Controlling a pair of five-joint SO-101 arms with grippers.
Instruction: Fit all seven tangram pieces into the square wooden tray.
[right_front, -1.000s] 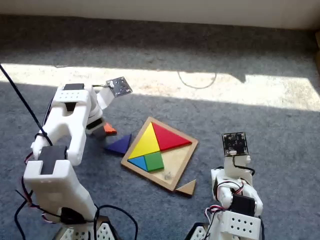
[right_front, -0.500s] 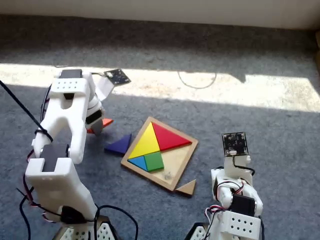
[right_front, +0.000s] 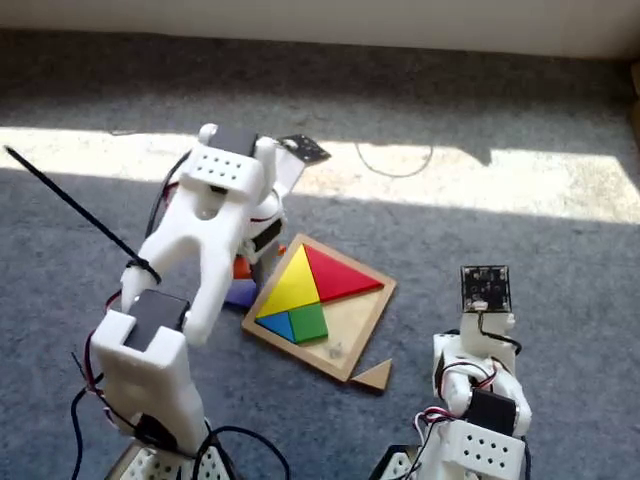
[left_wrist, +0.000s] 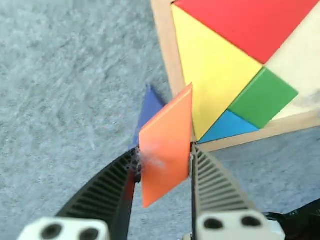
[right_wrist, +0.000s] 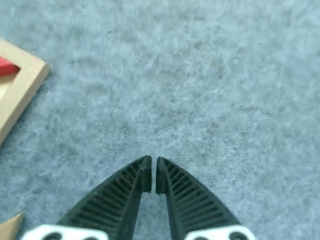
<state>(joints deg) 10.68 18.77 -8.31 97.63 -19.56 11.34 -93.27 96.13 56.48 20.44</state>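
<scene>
The square wooden tray (right_front: 358, 345) lies on the carpet and holds a yellow triangle (right_front: 291, 284), a red triangle (right_front: 338, 272), a small blue triangle (right_front: 274, 325) and a green square (right_front: 309, 321). My left gripper (left_wrist: 165, 155) is shut on an orange piece (left_wrist: 166, 142), held flat just outside the tray's left rim (left_wrist: 162, 45). Under it, a dark blue triangle (left_wrist: 148, 107) rests on the carpet, partly hidden. A tan wooden triangle (right_front: 373, 376) sits by the tray's near corner. My right gripper (right_wrist: 150, 175) is shut on nothing, over bare carpet right of the tray.
Grey carpet (right_front: 520, 260) surrounds the tray, with a sunlit strip (right_front: 520, 180) behind it and a thin cable loop (right_front: 395, 165) in it. The left arm's body (right_front: 195, 270) looms over the tray's left side. The tray corner (right_wrist: 20, 90) shows in the right wrist view.
The left arm has swung right with the orange piece, from left of the dark blue triangle to the tray's left edge. The right arm shifted slightly.
</scene>
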